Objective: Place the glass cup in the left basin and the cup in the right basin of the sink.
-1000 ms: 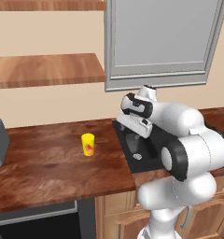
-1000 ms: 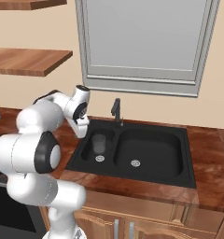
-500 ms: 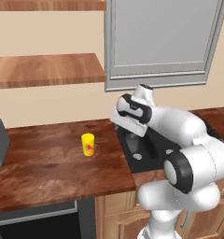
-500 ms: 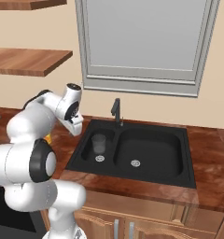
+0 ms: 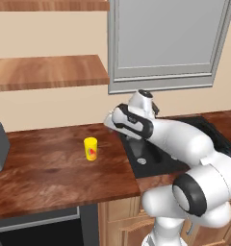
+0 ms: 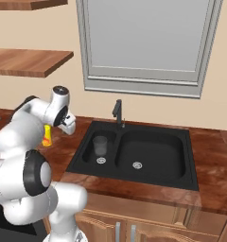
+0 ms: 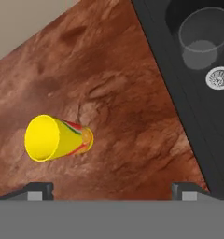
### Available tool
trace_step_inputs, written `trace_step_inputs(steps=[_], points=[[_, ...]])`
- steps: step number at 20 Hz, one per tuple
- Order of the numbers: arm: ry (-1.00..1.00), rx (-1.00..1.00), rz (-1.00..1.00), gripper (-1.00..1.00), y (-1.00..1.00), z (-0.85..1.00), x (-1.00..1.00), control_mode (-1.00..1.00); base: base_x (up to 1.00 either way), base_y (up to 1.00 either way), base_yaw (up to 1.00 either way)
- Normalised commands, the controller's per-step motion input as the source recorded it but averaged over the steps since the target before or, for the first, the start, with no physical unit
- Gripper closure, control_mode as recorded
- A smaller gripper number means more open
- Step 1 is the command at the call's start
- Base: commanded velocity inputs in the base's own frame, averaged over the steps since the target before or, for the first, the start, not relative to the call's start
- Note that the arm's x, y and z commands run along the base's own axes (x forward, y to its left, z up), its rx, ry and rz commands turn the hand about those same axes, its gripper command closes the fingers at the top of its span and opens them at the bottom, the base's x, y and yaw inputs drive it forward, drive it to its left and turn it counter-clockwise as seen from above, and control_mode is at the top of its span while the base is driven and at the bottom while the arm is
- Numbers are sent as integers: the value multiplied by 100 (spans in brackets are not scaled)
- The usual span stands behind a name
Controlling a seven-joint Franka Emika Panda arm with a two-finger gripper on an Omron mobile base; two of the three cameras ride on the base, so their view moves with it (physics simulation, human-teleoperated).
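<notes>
Arm swung left, cup (image 7: 58,138) below open jaws

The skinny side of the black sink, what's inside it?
A glass cup stands upright in the left basin, beside the round metal drain. In the left base view the robot's arm covers the basin's back part, but the cup still shows faintly there.

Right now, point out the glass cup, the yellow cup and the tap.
glass cup (image 6: 100,146), right base view, its side wall.
yellow cup (image 5: 91,148), left base view, its side.
tap (image 6: 118,112), right base view, its upright stem.
</notes>
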Motion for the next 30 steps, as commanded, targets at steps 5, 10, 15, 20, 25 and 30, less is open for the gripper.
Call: trace_step_inputs(steps=[5,10,15,20,25,30], points=[[-27,-5,15,-100,32,9,-10,-100,0,0,0],[-24,-8,14,-100,27,4,-15,-100,0,0,0],[-10,-6,13,-100,24,0,-4,-100,0,0,0],[-4,-10,13,-100,13,0,0,-100,0,0,0],[0,-10,14,-100,5,0,10,-100,0,0,0],[0,-12,11,-100,7,2,8,-100,0,0,0]])
